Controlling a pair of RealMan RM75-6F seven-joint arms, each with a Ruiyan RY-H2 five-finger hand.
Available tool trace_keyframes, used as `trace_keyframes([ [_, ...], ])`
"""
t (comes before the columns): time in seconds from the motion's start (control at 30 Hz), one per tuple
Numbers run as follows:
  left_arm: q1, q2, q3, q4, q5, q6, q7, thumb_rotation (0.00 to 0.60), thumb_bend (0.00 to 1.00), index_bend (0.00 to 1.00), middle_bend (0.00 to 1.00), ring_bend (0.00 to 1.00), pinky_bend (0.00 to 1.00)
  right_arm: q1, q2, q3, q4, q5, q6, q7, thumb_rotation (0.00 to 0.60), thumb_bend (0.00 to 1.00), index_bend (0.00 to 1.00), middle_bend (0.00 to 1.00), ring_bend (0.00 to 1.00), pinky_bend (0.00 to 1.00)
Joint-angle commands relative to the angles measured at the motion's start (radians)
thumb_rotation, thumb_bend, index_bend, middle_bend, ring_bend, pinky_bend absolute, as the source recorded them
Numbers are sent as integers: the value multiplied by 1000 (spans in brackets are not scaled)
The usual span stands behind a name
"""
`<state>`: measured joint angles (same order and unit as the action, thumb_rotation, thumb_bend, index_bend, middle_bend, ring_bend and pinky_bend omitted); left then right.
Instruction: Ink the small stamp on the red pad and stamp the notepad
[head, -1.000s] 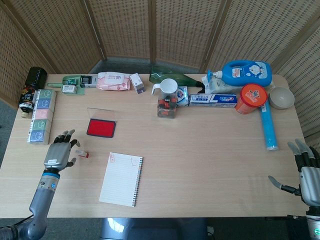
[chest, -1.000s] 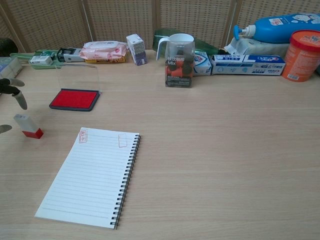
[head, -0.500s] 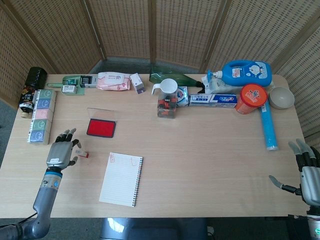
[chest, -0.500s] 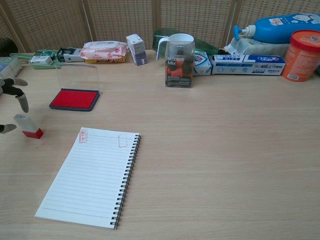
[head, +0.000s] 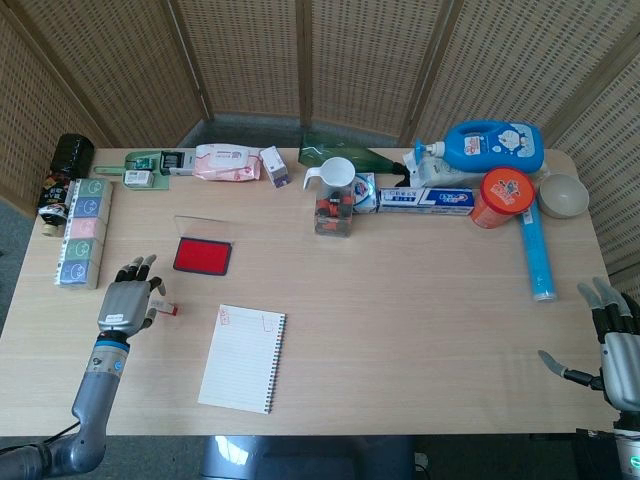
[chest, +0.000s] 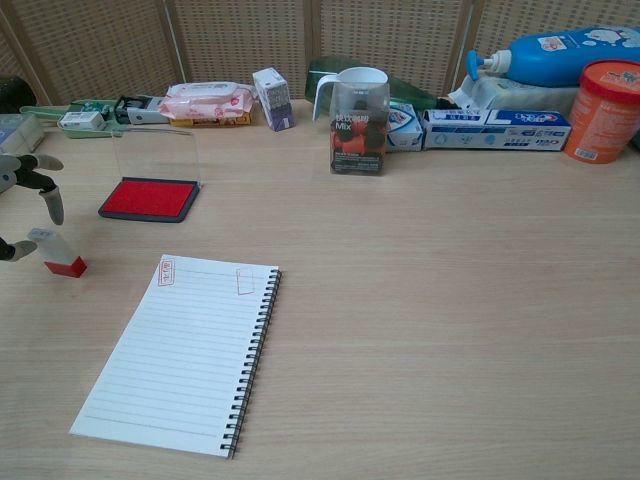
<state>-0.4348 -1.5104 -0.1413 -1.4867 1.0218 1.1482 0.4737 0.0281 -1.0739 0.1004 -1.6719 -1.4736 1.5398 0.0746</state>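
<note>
The small stamp (head: 166, 306), white with a red base, lies on its side on the table left of the notepad (head: 243, 357). My left hand (head: 127, 301) sits just left of it, open, with fingers spread around its white end. In the chest view the stamp (chest: 58, 252) lies between a lowered finger and the thumb of that left hand (chest: 30, 180); I cannot tell if they touch it. The red ink pad (head: 202, 256) lies open behind it, clear lid upright. The notepad (chest: 180, 350) carries two stamp marks along its top. My right hand (head: 615, 345) hangs open off the table's right front corner.
A row of coloured boxes (head: 80, 232) lines the left edge behind my left hand. Along the back stand a wipes pack (head: 227, 162), a measuring jug on a jar (head: 334, 195), a toothpaste box (head: 427, 199), a blue bottle (head: 490, 147) and an orange tub (head: 502, 198).
My left hand has edged slightly right, its fingers and thumb closing in around the stamp. The stamp, pad, notepad and right hand have stayed put.
</note>
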Motion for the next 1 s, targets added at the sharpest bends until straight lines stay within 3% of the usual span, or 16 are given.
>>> trace_keyframes([
  [0.03,-3,-2,0,0,-4,-2,2,600,344,445,0,0,91,0,0,0,-1,0,0,0,400,0,0,0,0,0],
  [1.0,-11,-22,9,13,-12,13,14,600,408,514,0,0,92,0,6,-1,-7,7,-8,-1,401,0,0,0,0,0],
])
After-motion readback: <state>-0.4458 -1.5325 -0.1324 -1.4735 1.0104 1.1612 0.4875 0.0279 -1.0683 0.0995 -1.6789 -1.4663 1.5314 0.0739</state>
